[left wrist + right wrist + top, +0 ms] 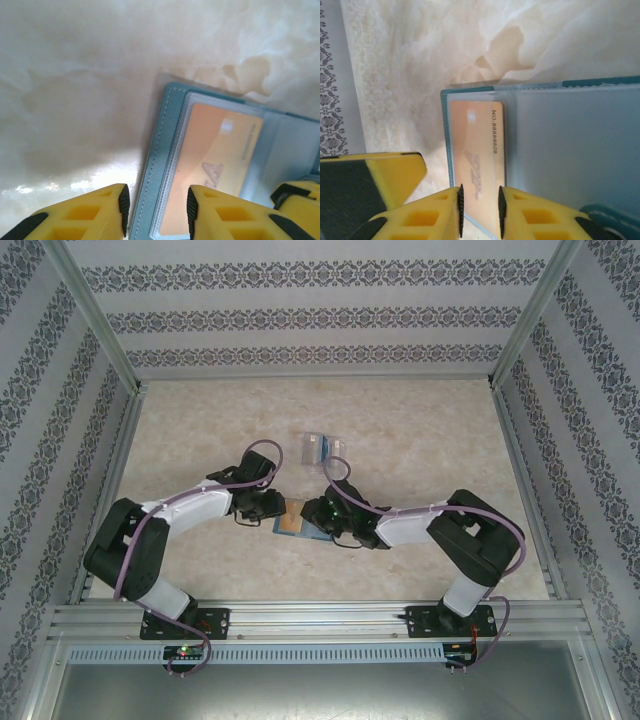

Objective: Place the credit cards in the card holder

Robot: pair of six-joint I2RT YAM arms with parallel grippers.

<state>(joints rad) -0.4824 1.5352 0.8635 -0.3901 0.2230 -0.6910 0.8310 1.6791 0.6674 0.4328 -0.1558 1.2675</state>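
Observation:
A blue-grey folding wallet [159, 150] lies open on the table between the two arms. The orange-tan credit card [476, 145] sits in its clear left pocket, and its pale patch [291, 521] shows from above. My left gripper [157, 210] is open and low, its fingers straddling the wallet's stitched left edge. My right gripper [480, 212] is open with a narrow gap, directly over the near end of the orange card, which shows flat between its pads. The clear card holder [322, 448] stands further back, with something blue inside.
Patterned walls [560, 390] enclose the pale marble-look table [200, 430] on three sides. A metal rail [320, 615] runs along the near edge. The two grippers are close together over the wallet, and the left gripper's yellow finger [375, 185] shows beside the right one.

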